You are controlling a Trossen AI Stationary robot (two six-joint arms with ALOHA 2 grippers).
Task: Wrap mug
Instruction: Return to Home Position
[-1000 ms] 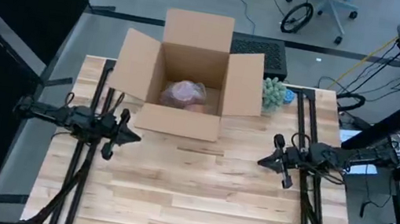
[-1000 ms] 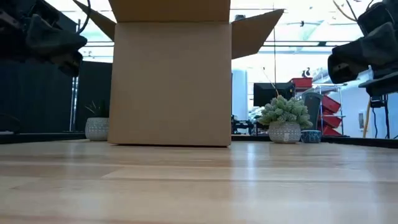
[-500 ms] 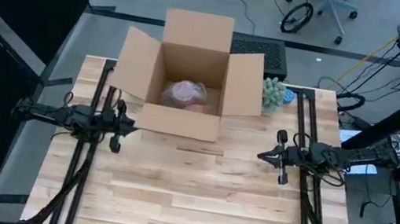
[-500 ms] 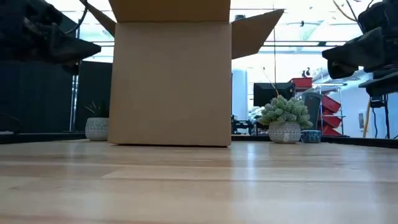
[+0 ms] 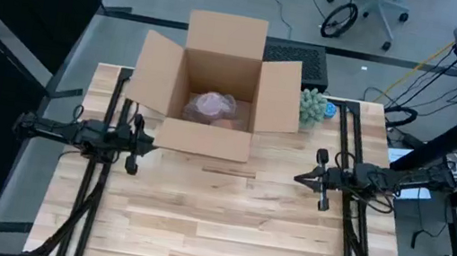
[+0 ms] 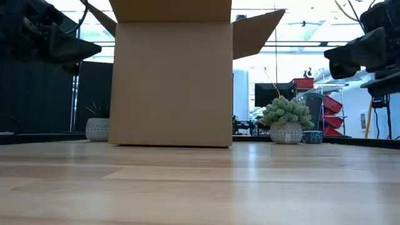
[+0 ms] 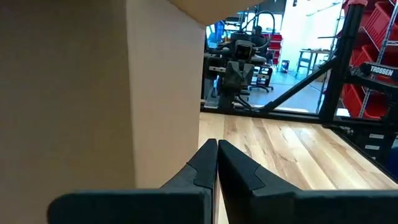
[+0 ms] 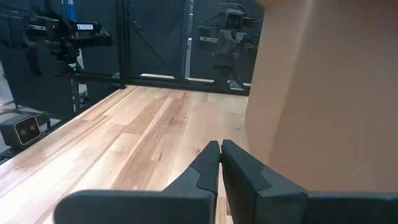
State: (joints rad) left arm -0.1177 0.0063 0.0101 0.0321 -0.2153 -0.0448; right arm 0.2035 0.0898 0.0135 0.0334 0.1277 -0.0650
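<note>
An open cardboard box stands on its base at the table's far middle. Inside it lies a bundle in clear bubble wrap with pink showing through; the mug itself is hidden. My left gripper hovers shut above the table by the box's near left corner, pointing toward the table's right. My right gripper hovers shut by the box's near right corner, pointing toward the table's left. The left wrist view shows the box wall close beside my left gripper, and the right wrist view shows it beside my right gripper.
A small potted plant stands at the far right beside the box's right flap. A second pot shows behind the box's left side in the low view. Bare wooden tabletop stretches across the near half.
Both grippers have drawn back slightly toward the table's far edge and turned level, my left one sliding a little toward the box's near left corner. They then held still. The box and the bundle have not moved.
</note>
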